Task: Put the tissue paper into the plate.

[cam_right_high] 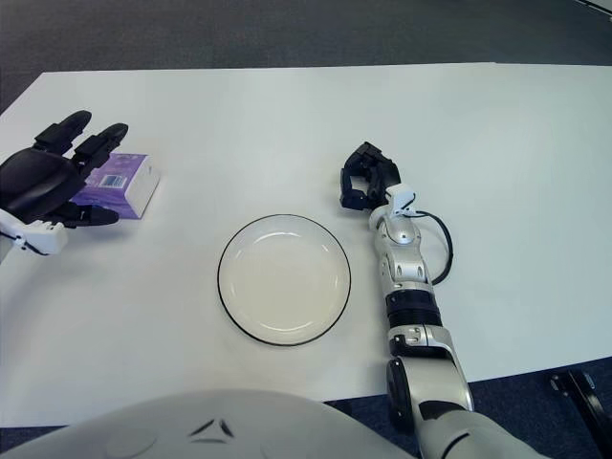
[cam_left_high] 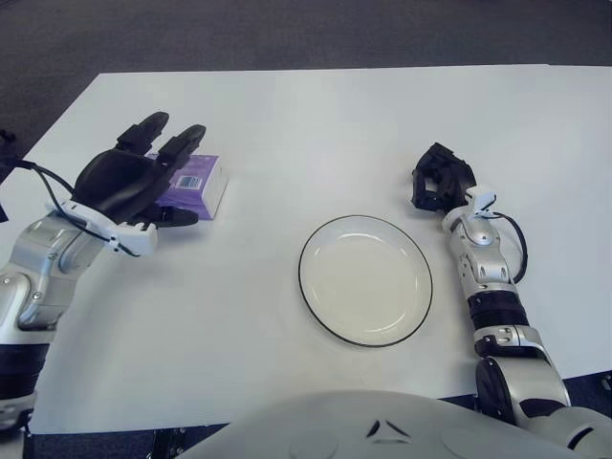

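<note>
Tissue pack [cam_left_high: 194, 185]: one, purple, near the surface's [cam_left_high: 316, 124] left edge.
Plate [cam_left_high: 365, 279]: one, empty, toward the near edge.
Left robot hand [cam_left_high: 134, 182]: fingers spread, over the pack, gripping nothing.
Right robot hand [cam_left_high: 437, 178]: curled, right of the plate.

Both hands, left [cam_left_high: 134, 182] and right [cam_left_high: 438, 178], are matte black with chunky segmented fingers. The forearms [cam_left_high: 488, 277] are silver-grey with black joint bands. Thin black cables [cam_left_high: 517, 244] loop beside each wrist. At 6 o'clock, a pale grey torso [cam_left_high: 382, 430] bears a small dark triangular mark.
</note>
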### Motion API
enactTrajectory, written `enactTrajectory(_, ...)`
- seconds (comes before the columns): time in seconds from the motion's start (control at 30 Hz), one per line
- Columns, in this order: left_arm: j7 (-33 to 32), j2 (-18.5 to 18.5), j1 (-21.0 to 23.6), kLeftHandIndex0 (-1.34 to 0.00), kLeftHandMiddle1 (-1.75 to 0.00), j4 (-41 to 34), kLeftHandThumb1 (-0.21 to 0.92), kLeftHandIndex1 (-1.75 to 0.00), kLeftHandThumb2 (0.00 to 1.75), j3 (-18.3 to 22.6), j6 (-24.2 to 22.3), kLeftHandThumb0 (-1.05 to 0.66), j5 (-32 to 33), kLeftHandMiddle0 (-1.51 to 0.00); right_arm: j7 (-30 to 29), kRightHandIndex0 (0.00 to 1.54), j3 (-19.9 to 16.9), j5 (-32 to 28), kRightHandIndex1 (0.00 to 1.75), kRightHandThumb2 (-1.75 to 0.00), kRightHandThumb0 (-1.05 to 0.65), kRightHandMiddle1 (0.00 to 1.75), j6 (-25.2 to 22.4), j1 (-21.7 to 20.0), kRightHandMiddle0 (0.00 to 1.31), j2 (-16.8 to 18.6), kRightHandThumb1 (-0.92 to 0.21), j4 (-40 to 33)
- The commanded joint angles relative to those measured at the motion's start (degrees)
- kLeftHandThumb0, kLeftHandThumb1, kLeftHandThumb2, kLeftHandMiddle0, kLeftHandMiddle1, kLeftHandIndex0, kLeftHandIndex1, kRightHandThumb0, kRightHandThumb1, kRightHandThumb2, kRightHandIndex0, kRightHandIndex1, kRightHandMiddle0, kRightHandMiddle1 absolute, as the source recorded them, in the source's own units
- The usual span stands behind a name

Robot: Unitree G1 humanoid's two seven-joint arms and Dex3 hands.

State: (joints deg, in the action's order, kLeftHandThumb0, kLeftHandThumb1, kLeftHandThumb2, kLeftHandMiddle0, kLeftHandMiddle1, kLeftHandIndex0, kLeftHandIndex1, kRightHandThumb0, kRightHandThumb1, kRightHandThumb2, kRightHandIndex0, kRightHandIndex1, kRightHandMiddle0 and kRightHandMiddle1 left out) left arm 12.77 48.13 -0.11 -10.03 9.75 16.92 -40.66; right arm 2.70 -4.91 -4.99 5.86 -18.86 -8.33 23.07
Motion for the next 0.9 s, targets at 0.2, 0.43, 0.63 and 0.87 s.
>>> enactTrajectory(0.2,2.71,1.64,3.29,0.00,0.00,2.01,0.92,0.00,0.35,-2.77,0.01,-1.05,0.75,0.00,0.59,1.25,1.03,0.37,1.75,-1.32,-0.48,1.75,-2.33,7.60,0.62,2.38,-0.31,4.09)
enactTrajectory(0.43,4.30,2.06,4.93,0.00,0.00,2.86,0.92,0.00,0.28,-4.75,-0.27,-1.05,-0.01,0.00,1.26,1.27,1.06,0.19,1.75,-1.33,-0.48,1.75,-2.32,7.66,0.62,2.28,-0.31,3.91)
enactTrajectory(0.63,4.63,2.30,6.05,0.00,0.00,4.13,0.92,0.00,0.24,-5.93,0.03,-1.05,0.21,0.00,0.98,1.27,1.14,0.61,1.75,-1.33,-0.48,1.75,-2.93,7.73,0.62,2.23,-0.31,3.54)
enactTrajectory(0.87,5.04,2.42,7.91,0.00,0.00,6.13,0.91,0.00,0.21,-7.50,0.25,-1.05,0.53,0.00,0.89,1.26,1.13,0.61,1.75,-1.33,-0.48,1.75,-3.04,7.90,0.62,2.31,-0.31,3.17)
